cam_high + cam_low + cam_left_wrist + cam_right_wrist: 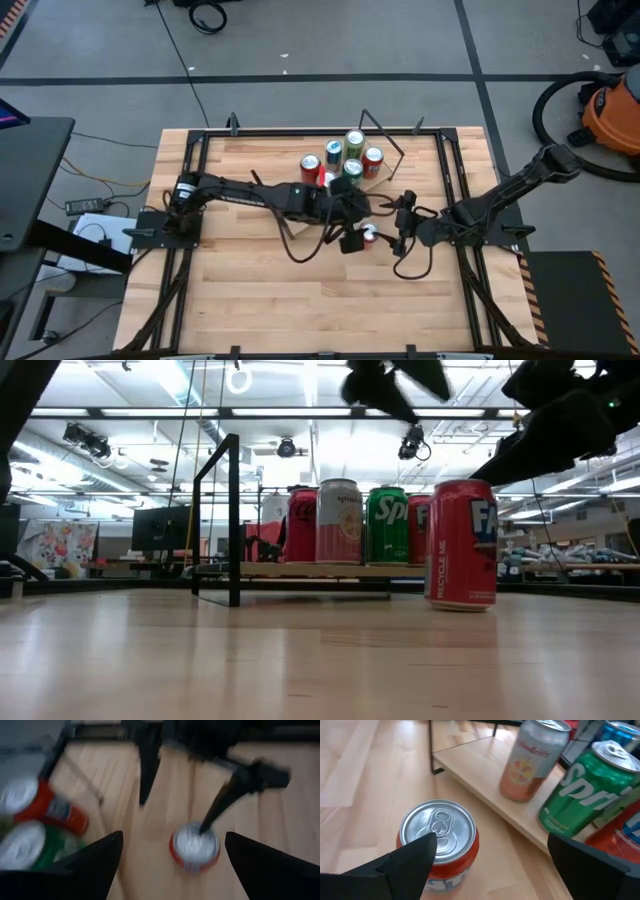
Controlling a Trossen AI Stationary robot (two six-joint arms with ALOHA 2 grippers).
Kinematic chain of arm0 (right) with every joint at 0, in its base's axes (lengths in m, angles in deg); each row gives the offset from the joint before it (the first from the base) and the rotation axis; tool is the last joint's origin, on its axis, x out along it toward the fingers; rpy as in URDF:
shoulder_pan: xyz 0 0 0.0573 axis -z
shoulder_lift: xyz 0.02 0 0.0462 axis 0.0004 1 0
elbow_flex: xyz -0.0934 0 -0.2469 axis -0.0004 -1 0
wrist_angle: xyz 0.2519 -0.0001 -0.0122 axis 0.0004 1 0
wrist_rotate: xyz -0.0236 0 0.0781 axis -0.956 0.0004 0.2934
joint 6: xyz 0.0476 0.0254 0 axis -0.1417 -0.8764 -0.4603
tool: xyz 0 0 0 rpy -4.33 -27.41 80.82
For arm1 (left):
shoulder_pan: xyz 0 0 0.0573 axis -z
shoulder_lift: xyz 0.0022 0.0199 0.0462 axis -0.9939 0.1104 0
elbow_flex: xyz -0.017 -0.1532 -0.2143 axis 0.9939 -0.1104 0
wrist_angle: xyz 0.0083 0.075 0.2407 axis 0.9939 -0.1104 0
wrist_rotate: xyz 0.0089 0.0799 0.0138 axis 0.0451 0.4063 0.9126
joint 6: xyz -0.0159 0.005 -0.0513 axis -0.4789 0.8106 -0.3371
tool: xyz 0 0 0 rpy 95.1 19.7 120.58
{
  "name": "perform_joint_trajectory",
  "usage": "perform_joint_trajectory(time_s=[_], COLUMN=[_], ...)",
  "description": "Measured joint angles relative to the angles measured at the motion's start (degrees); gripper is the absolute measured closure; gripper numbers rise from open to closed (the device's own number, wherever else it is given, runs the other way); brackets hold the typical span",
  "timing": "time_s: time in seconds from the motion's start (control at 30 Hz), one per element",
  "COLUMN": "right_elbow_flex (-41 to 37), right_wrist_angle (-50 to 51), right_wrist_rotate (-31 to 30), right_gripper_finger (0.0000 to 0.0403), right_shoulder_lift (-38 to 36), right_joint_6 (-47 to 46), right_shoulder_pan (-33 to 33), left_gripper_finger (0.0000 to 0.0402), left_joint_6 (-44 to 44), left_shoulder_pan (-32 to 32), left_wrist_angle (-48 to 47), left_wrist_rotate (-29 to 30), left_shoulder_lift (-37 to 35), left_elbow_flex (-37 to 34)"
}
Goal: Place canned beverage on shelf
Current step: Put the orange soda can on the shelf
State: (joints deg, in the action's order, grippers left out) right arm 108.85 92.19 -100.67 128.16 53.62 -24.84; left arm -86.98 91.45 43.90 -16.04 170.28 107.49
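A red can (370, 235) stands upright on the wooden tabletop, right of the shelf; it also shows in the low view (462, 545) and the right wrist view (440, 845). The shelf (300, 570), a light-wood board with black rod frames, carries several upright cans (342, 158). My right gripper (492, 842) is open just above the red can, with one fingertip (422, 847) over its lid. My left gripper (172, 865) is open, higher up on the can's left side, looking down on it (194, 847). My right gripper: one fingertip (204, 826) shows over the can's lid (445, 827), coming from the table's right and slanting down. I cannot tell whether it touches the lid or hangs just above it. The can stands upright on the table.
The shelf's near edge (485, 775) lies close to the red can, with a pink can (532, 760) and a green can (580, 790) nearest to it. A black rod frame (232, 520) stands at the shelf's left end. Bare tabletop (300, 300) lies toward the near edge.
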Motion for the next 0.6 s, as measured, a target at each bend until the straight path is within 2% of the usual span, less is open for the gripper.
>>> perform_joint_trajectory(time_s=[0.1, 0.33, 0.47, 0.6], right_elbow_flex=[-0.38, -1.08, -2.24, -2.27], right_wrist_angle=[0.28, -1.73, -3.09, 5.71], right_wrist_rotate=[-0.76, -10.81, -11.47, -10.49], right_gripper_finger=[0.0010, 0.0010, 0.0013, 0.0018], right_shoulder_lift=[-2.19, -6.39, -7.35, -8.87], right_joint_6=[1.66, 4.04, 4.99, 0.54], right_shoulder_pan=[-2.65, -8.69, -8.92, -9.10], left_gripper_finger=[0.0040, 0.0040, 0.0040, 0.0040], left_joint_6=[2.44, 4.18, 2.80, -0.69], left_shoulder_pan=[-0.25, -2.05, -2.49, -2.56], left_wrist_angle=[3.15, 7.75, 7.07, 4.57], left_wrist_rotate=[-1.25, -8.64, -9.74, -12.29], left_shoulder_lift=[1.10, 4.72, 5.84, 6.13], left_elbow_flex=[0.07, 0.05, 0.00, 0.15])
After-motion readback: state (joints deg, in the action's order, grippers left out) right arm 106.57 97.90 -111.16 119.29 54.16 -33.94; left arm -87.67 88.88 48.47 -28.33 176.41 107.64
